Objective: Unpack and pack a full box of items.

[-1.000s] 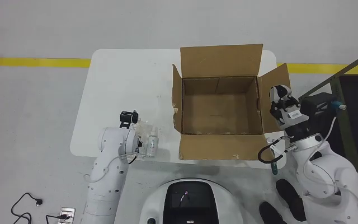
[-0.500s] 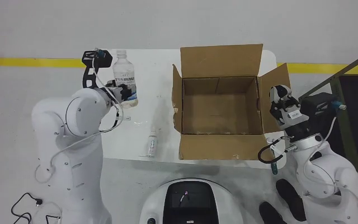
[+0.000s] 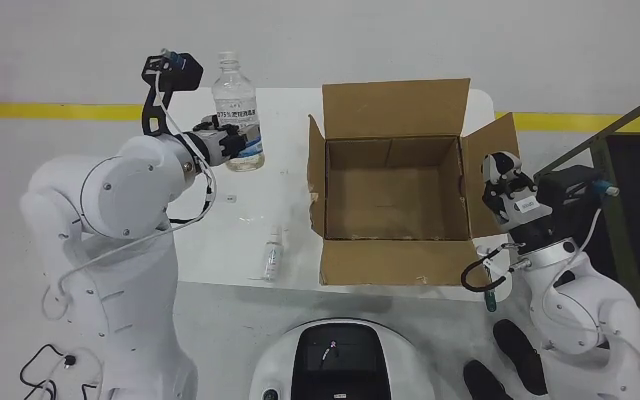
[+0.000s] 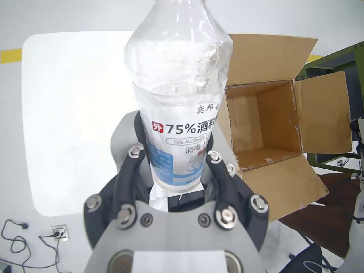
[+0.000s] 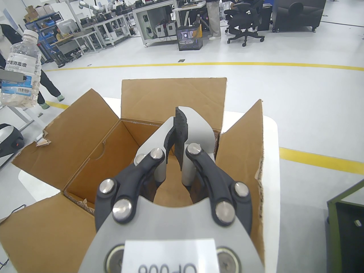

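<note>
From the top, the left gripper (image 3: 228,143) grasped a clear bottle (image 3: 237,110), upright and held aloft left of the box (image 3: 395,262). A small bottle (image 3: 271,255) lay on the table (image 3: 190,200) near the box's front left corner. The right gripper (image 3: 505,170) hung just beside the box's right flap.

In the left wrist view, the fingers (image 4: 136,154) clamped the bottle's labelled lower part.

In the right wrist view, the right gripper's pads (image 5: 179,132) were pressed together on nothing, above the box's edge.
</note>
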`<control>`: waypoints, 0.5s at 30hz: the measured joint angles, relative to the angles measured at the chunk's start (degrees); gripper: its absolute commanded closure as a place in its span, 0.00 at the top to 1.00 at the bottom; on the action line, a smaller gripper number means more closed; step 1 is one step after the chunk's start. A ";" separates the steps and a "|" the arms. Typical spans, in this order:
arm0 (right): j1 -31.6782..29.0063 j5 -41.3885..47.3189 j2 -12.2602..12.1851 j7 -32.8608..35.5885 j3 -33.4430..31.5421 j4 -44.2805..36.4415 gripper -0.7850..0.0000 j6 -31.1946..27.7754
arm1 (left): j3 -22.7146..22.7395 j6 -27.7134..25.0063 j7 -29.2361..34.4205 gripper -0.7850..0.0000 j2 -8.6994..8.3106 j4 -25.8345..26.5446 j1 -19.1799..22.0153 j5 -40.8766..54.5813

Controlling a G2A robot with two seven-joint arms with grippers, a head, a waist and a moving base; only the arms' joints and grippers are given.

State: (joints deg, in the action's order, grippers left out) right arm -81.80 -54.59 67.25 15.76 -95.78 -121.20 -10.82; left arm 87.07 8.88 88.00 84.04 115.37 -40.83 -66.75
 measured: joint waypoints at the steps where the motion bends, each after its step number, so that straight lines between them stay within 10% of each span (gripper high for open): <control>1: -0.01 0.47 0.04 -0.35 -0.16 -0.01 0.00 0.44 | 0.00 0.00 0.00 0.00 0.00 0.00 0.00 0.00; 15: 3.16 7.38 -0.13 -0.95 -13.51 0.38 0.00 10.75 | -4.01 -0.75 -5.62 0.00 0.37 0.17 1.33 4.84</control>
State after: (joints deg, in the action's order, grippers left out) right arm -78.64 -47.21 67.12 14.80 -109.29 -120.82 -0.06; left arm 83.06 8.14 82.38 84.41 115.53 -39.51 -61.91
